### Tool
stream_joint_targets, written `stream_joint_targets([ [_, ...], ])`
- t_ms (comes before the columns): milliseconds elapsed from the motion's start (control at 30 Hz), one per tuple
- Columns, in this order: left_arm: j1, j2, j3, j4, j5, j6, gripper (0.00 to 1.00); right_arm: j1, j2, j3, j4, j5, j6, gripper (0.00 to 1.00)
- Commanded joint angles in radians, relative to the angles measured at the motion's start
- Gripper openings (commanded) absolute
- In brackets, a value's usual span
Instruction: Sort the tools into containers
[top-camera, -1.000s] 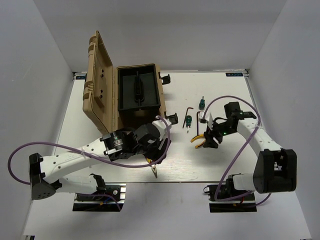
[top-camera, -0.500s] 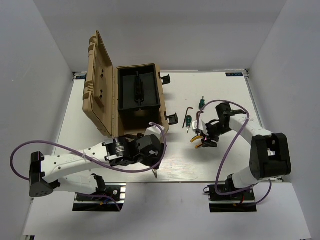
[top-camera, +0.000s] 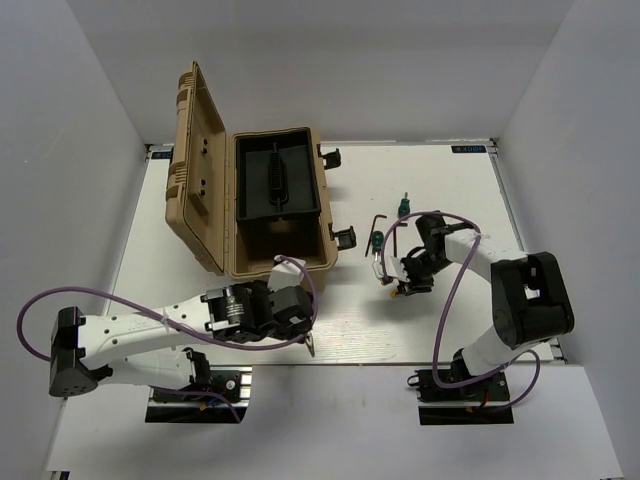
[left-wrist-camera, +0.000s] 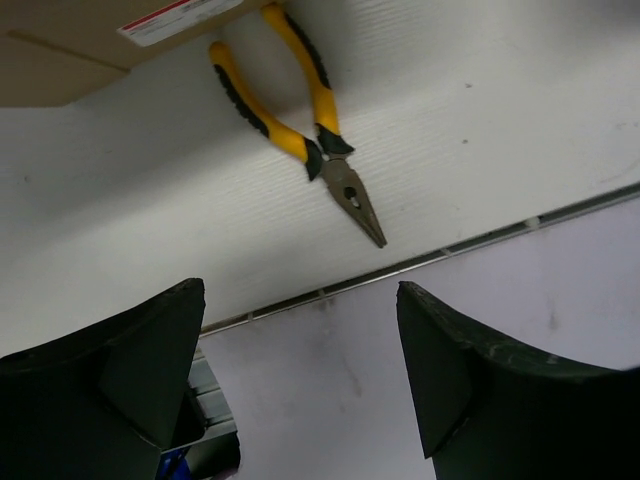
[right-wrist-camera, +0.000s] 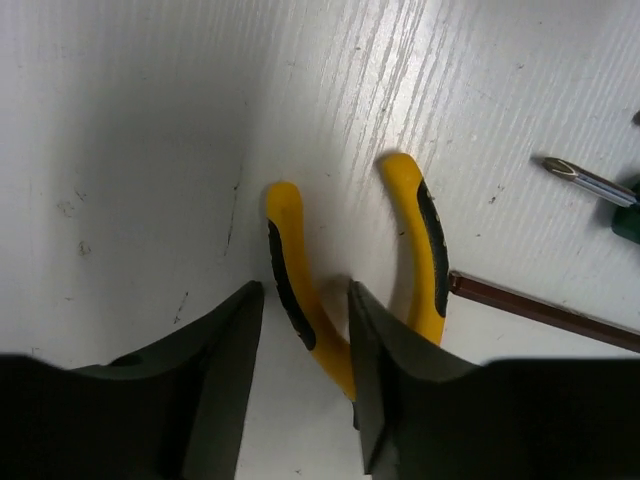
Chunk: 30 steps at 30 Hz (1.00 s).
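Right wrist view: right tool (right-wrist-camera: 302, 300) straddles one handle of yellow pliers (right-wrist-camera: 430, 250) on the surface (right-wrist-camera: 130, 120), grip impossible to tell, while left tool (left-wrist-camera: 300, 300) hangs spread wide over the near edge, second pliers (left-wrist-camera: 310, 130) beside the case (left-wrist-camera: 60, 50).

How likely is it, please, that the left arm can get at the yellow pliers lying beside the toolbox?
Probably yes: the left claw hangs open just short of the pliers with bare table between; only their handle ends, tucked by the toolbox, look awkward.
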<state>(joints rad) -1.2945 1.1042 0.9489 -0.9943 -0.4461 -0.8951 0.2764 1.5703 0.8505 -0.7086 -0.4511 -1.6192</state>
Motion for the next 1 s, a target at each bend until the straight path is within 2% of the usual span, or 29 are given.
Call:
stream_joint_targets([
  [0, -0.006, -0.046, -0.041, -0.017, -0.069, -0.096, 0.88, 0.015, 0.027, -0.036, -0.005, 0.077, -0.057, 0.43],
  [33, -0.006, -0.058, -0.050, -0.017, -0.069, -0.108, 0.88, 0.018, 0.025, -0.041, 0.000, 0.078, -0.054, 0.40],
  [167, -0.006, -0.067, -0.099, 0.003, -0.103, -0.140, 0.90, 0.026, 0.020, -0.056, -0.008, 0.095, -0.053, 0.15],
  [333, 0.009, -0.054, -0.150, 0.063, -0.112, -0.162, 0.93, 0.021, -0.055, -0.012, -0.121, 0.026, -0.030, 0.00],
  [500, 0.009, -0.020, -0.190, 0.117, -0.121, -0.171, 0.93, 0.026, -0.154, 0.099, -0.330, -0.107, 0.047, 0.00],
  [567, 0.009, -0.009, -0.200, 0.128, -0.131, -0.182, 0.93, 0.027, -0.188, 0.139, -0.376, -0.161, 0.153, 0.00],
  [800, 0.009, 0.002, -0.228, 0.175, -0.131, -0.191, 0.93, 0.052, -0.254, 0.384, -0.338, -0.279, 0.549, 0.00],
  [900, 0.009, 0.002, -0.239, 0.193, -0.140, -0.200, 0.93, 0.096, -0.179, 0.577, -0.310, -0.368, 0.709, 0.00],
  [933, 0.018, 0.002, -0.239, 0.194, -0.140, -0.224, 0.93, 0.118, -0.164, 0.596, -0.298, -0.436, 0.735, 0.00],
  [967, 0.018, 0.002, -0.239, 0.194, -0.149, -0.241, 0.93, 0.144, -0.158, 0.611, -0.213, -0.463, 0.827, 0.00],
])
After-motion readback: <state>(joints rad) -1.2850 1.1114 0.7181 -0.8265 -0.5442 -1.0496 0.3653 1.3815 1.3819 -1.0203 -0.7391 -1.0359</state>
